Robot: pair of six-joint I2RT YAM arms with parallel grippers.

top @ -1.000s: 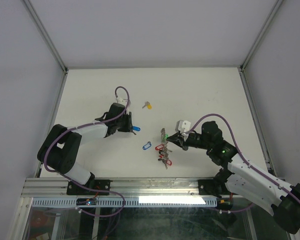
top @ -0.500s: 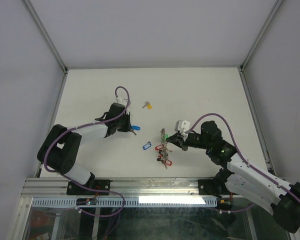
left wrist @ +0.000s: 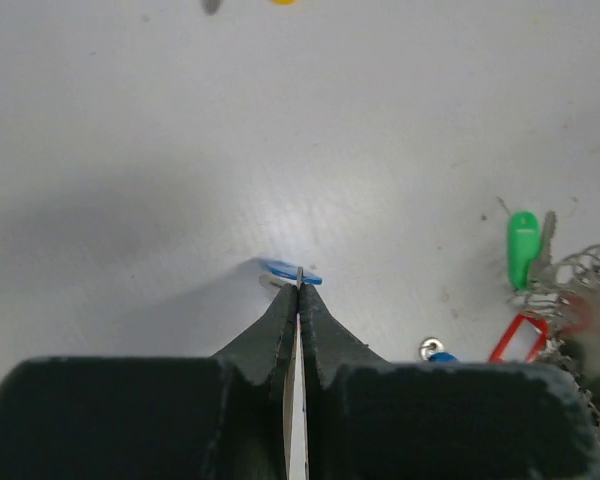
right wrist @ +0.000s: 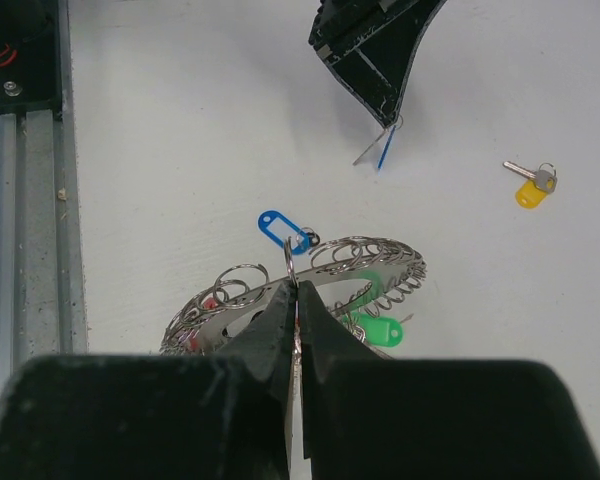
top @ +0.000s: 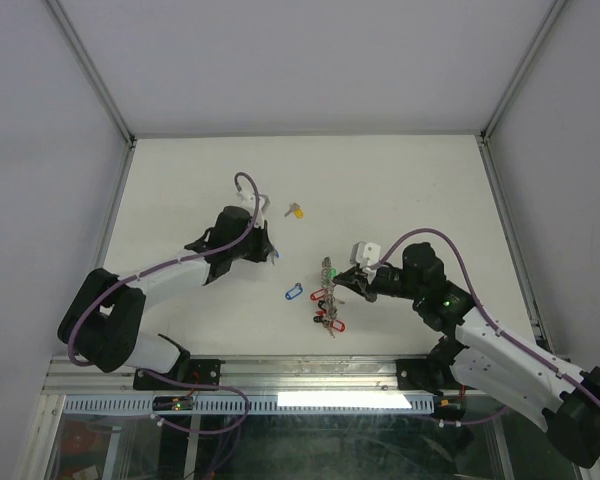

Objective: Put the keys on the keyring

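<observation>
Two loose keys are showing. The blue-tagged key (left wrist: 290, 270) is hanging pinched between the left fingers (left wrist: 280, 325), which are pressing together on it. The yellow-tagged key (top: 296, 211) is lying alone farther back on the bench (top: 400, 190). One keyring (right wrist: 375, 265) is sitting tilted near the front, with the right fingers (right wrist: 265, 325) clamping together on one of its wire loops. One green tag (right wrist: 378, 330) and at least two red tags (top: 332, 322) are hanging from it, and one blue tag (right wrist: 282, 227) is lying just beside it.

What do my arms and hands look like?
Left arm and right arm: white shells, black joints, a purple cable looping along each. A green light glows on the right one. Left hand and right hand each have two tapering black fingers.
</observation>
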